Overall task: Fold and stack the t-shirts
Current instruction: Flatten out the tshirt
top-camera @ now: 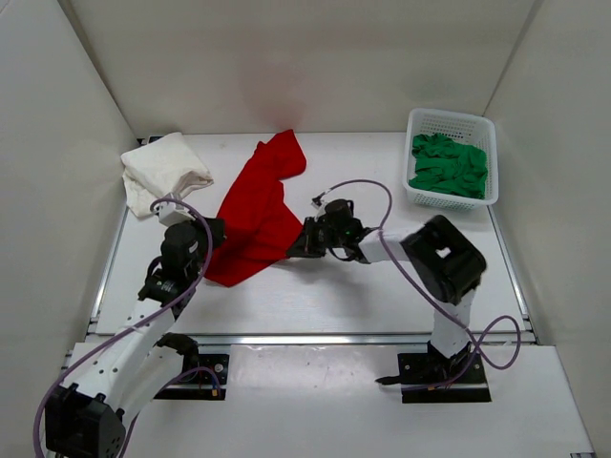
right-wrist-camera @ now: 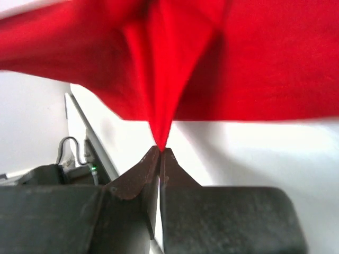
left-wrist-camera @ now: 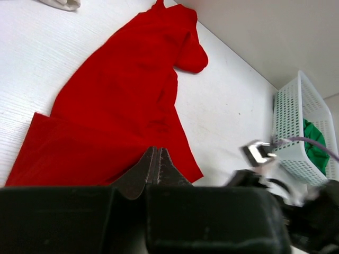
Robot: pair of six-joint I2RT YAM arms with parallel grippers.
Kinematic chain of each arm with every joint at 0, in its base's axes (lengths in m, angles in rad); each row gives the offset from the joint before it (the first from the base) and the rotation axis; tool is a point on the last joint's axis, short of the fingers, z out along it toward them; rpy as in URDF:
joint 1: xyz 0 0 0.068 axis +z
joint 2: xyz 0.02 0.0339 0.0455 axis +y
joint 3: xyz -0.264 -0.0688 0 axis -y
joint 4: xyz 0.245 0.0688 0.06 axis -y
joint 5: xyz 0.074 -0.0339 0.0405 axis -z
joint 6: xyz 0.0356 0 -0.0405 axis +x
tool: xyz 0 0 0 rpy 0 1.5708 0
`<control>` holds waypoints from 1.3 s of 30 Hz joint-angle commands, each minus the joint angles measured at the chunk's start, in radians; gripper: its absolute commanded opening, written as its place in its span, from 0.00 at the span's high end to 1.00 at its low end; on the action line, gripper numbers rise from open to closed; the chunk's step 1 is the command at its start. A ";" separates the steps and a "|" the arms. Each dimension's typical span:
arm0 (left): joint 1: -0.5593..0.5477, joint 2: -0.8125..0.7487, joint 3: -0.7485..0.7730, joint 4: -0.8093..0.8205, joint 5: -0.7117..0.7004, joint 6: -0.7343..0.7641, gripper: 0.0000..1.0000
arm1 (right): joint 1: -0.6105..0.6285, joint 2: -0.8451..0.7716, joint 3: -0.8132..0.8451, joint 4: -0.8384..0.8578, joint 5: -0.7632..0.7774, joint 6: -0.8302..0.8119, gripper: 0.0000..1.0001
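The right gripper (right-wrist-camera: 160,151) is clamping tight on the red shirt (top-camera: 258,205) hem, apparently to fold it.

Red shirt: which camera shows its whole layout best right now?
Top external: nearly all of the red shirt shows, spread out, both ends visible. Left wrist shows most of it, its near edge hidden behind the left gripper. Right wrist shows only a blurred fold pinched in the right gripper.
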 commanded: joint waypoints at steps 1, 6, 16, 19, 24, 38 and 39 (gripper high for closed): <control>0.018 0.028 0.072 0.017 -0.016 0.032 1.00 | -0.082 -0.266 -0.038 -0.082 0.002 -0.091 1.00; 0.081 0.126 0.375 0.023 -0.039 0.120 1.00 | -0.237 -0.619 -0.140 -0.273 -0.016 -0.212 0.99; -0.290 -0.080 0.056 -0.024 -0.222 0.027 0.98 | -0.536 -1.145 -0.552 -0.547 -0.028 -0.303 1.00; -0.322 -0.134 -0.116 -0.024 -0.122 -0.072 0.94 | -0.649 -1.199 -0.607 -0.644 -0.055 -0.355 1.00; -0.311 -0.159 -0.146 -0.061 -0.124 -0.038 0.81 | -0.674 -1.238 -0.595 -0.709 -0.016 -0.389 0.99; 0.006 0.281 0.485 -0.071 0.185 0.069 1.00 | -0.553 -1.136 -0.503 -0.618 0.028 -0.349 1.00; -0.041 0.269 0.509 -0.123 0.141 0.118 1.00 | -0.541 -1.143 -0.511 -0.629 0.049 -0.351 1.00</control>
